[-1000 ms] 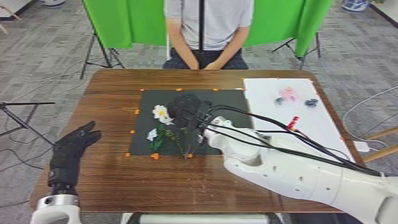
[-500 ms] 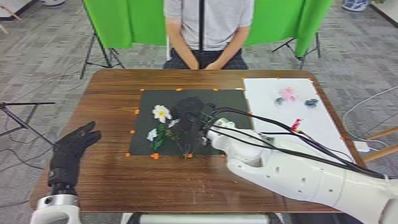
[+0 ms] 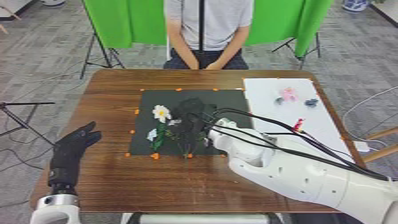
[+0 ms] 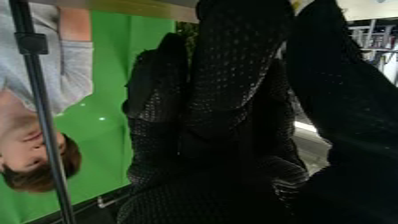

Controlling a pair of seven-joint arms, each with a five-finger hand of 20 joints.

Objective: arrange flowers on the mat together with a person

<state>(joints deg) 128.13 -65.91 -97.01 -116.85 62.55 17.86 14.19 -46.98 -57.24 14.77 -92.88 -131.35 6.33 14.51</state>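
On the black mat (image 3: 178,94), my right hand (image 3: 192,111) is over the middle, its fingers extended. Left of it lie a white flower with a yellow centre (image 3: 162,113), a smaller pale bloom (image 3: 174,122) close beside the hand, and a white blossom (image 3: 152,134) above green leaves (image 3: 158,144). Thin stems run toward the mat's near edge, partly hidden by the hand. In the right wrist view the right hand (image 4: 218,85) has long, fairly straight fingers, with the thumb apart. My left hand (image 3: 75,143) rests open over the table's left side.
A white sheet (image 3: 266,86) on the right holds a pink flower (image 3: 288,93), small grey-blue pieces (image 3: 311,102) and a red item (image 3: 298,123) near my right arm's cables. Orange markers (image 3: 155,156) edge the mat. Across the table, a person's hands (image 3: 211,65) are held together.
My right hand has shifted slightly right and away from the white flower, uncovering more of the small pale bloom. The left hand and the person's hands have stayed put.
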